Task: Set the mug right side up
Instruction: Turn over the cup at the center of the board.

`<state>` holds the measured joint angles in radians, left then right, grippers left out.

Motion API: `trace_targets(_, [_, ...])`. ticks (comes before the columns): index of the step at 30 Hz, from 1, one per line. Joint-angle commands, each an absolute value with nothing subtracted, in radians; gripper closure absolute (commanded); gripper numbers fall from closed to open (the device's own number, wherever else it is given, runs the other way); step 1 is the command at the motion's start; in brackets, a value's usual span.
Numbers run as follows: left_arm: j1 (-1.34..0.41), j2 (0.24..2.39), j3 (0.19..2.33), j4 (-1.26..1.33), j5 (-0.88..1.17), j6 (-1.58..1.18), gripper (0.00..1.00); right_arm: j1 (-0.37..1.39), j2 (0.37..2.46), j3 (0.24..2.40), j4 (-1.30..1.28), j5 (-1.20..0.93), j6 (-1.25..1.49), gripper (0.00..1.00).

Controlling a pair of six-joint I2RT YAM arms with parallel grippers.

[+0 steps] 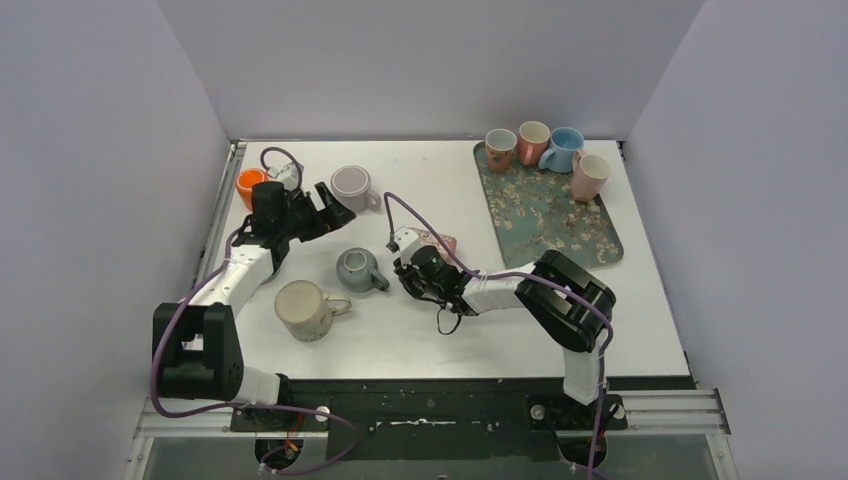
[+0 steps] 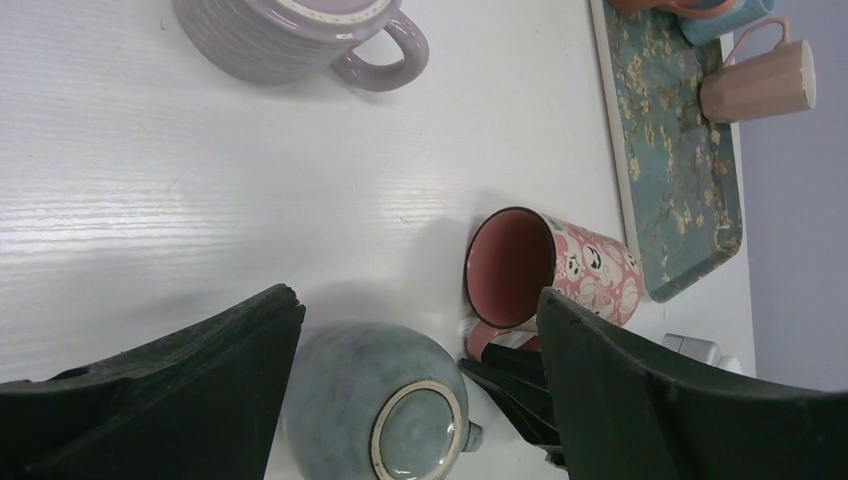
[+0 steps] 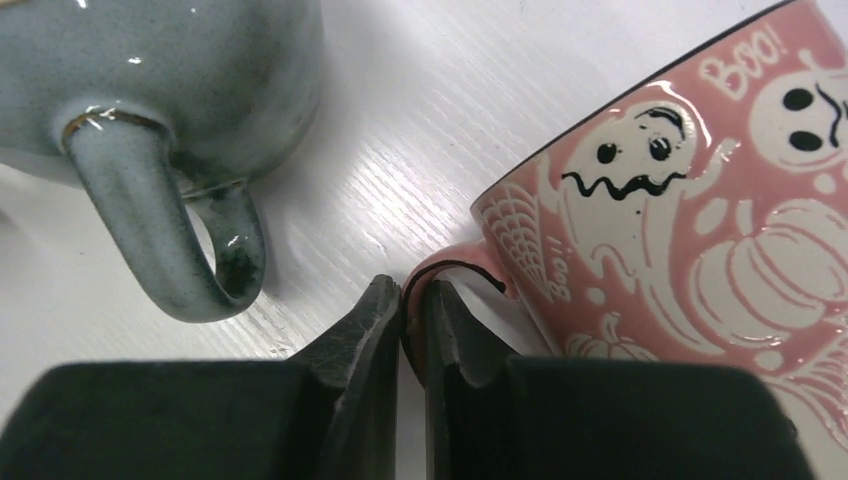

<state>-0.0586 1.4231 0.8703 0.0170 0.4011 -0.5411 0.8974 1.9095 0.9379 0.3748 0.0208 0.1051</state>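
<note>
Top external | white table (image 1: 440,175) (wood-grained), pink mug (image 2: 590,275) lying | grey walls (image 1: 430,60)

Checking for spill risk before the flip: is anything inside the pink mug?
Nothing shows inside the pink mug: the left wrist view looks into its open mouth at bare pink wall. Its deepest part is shadowed, so unclear.

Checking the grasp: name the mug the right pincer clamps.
The pink ghost-printed ceramic mug, lying on its side: right pincer shut on its handle. The grey-blue glazed mug beside it is untouched.
</note>
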Motion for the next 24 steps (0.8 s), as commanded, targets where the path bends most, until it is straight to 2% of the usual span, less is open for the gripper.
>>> trace_targets(1, [-0.102, 1.419, 0.938, 0.011, 0.445, -0.491, 0.15, 0.861, 1.890, 0.874, 0.574, -0.164, 0.162, 1.00])
trace_targets(11, [-0.248, 1.488, 1.004, 0.077, 0.520, -0.464, 0.15, 0.729, 1.774, 0.734, 1.039, -0.500, 0.389, 1.00])
trace_targets(18, [-0.339, 1.571, 1.070, 0.110, 0.531, -0.481, 0.15, 0.657, 1.833, 0.636, 1.491, -0.635, 0.584, 1.00])
trace_targets(24, [-0.403, 1.630, 1.135, 0.029, 0.470, -0.449, 0.15, 0.616, 1.845, 0.560, 1.618, -0.670, 0.647, 1.00])
